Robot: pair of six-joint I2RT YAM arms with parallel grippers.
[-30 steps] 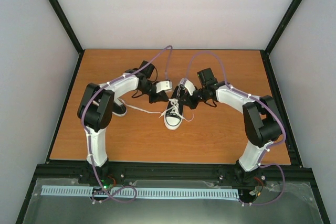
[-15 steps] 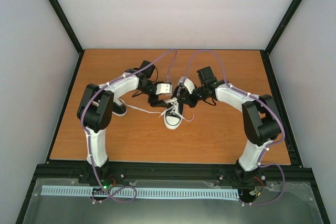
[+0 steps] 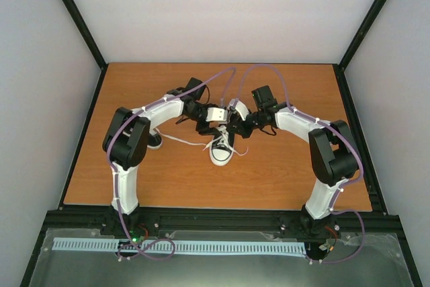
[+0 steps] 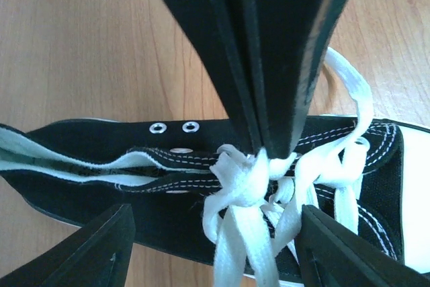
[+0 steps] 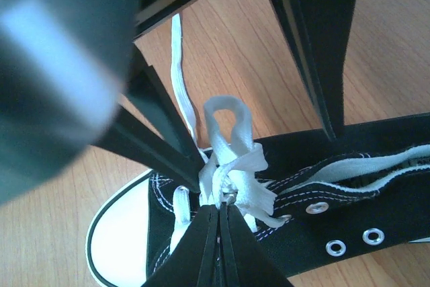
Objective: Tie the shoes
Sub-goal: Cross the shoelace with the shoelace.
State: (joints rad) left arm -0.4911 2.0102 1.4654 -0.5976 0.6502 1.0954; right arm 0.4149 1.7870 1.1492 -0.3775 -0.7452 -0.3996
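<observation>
One shoe [image 3: 221, 152] stands upright near the middle of the table [image 3: 282, 173], its white toe cap toward the near edge and its heel toward the far edge. Its white laces [image 4: 245, 186] are bunched into a knot over the tongue, with one small loop standing up from it and loose ends falling across the black canvas.

The right gripper [image 5: 219, 216] is closed tight, its tips pinched on that knot. The left gripper [image 4: 215, 223] hovers over the same spot with its jaws spread wide, one finger on each side of the knot, holding nothing.

A second shoe [image 3: 154, 141] sits nearer the left edge, mostly hidden behind the left arm's elbow, so how it lies is hard to tell. A loose strand of lace runs across the wood between the two shoes.
</observation>
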